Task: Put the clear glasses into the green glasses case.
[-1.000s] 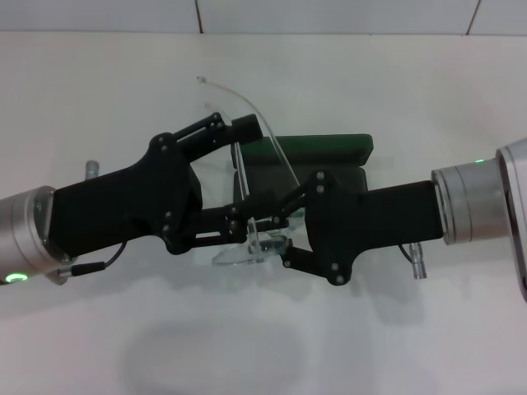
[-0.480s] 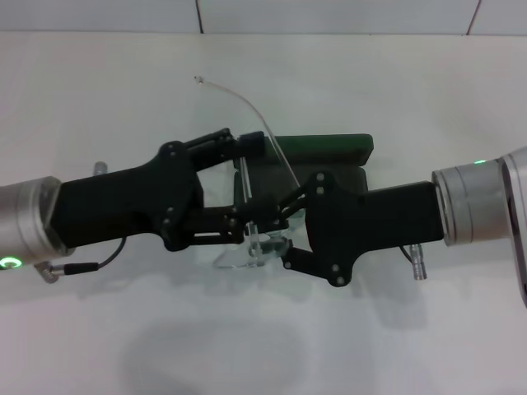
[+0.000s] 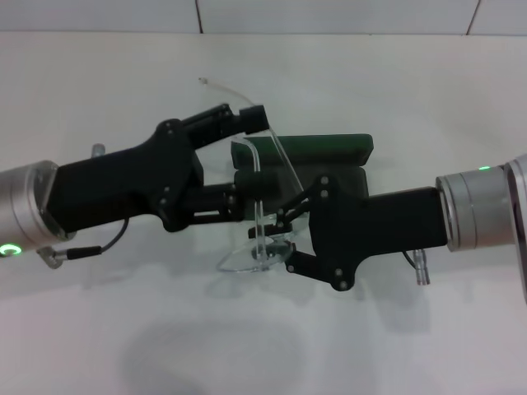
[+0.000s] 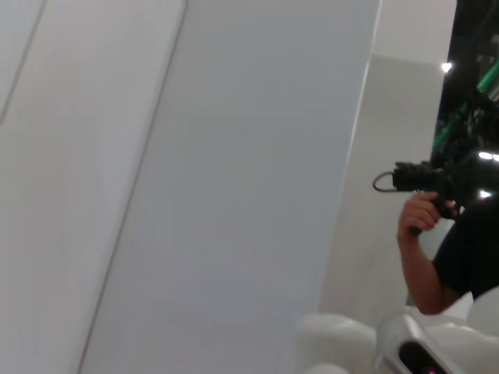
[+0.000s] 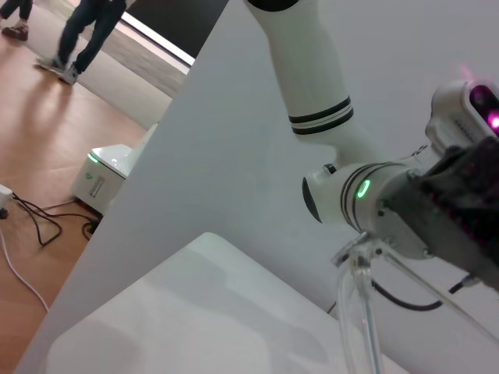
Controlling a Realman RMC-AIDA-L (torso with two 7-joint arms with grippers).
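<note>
The clear glasses [image 3: 262, 239] hang above the table between both grippers, lens down and thin clear arms reaching up and back. My right gripper [image 3: 277, 240] comes in from the right and is shut on the glasses' front frame. My left gripper [image 3: 251, 152] comes in from the left and stands open, its fingers [image 3: 252, 118] spread above and below one clear arm. The green glasses case [image 3: 329, 146] lies open just behind them, partly covered by both grippers. One clear glasses arm [image 5: 361, 308] shows close up in the right wrist view, in front of my left arm [image 5: 366, 195].
The white table [image 3: 123, 313] reaches a tiled wall [image 3: 329, 12] at the back. The left wrist view shows wall panels and a person [image 4: 437, 234] holding a camera. People [image 5: 70, 31] stand on the floor far off in the right wrist view.
My left gripper's fingers have stayed wide open. The glasses have tipped, lens swinging lower and left, and the right gripper has stayed at the same height.
</note>
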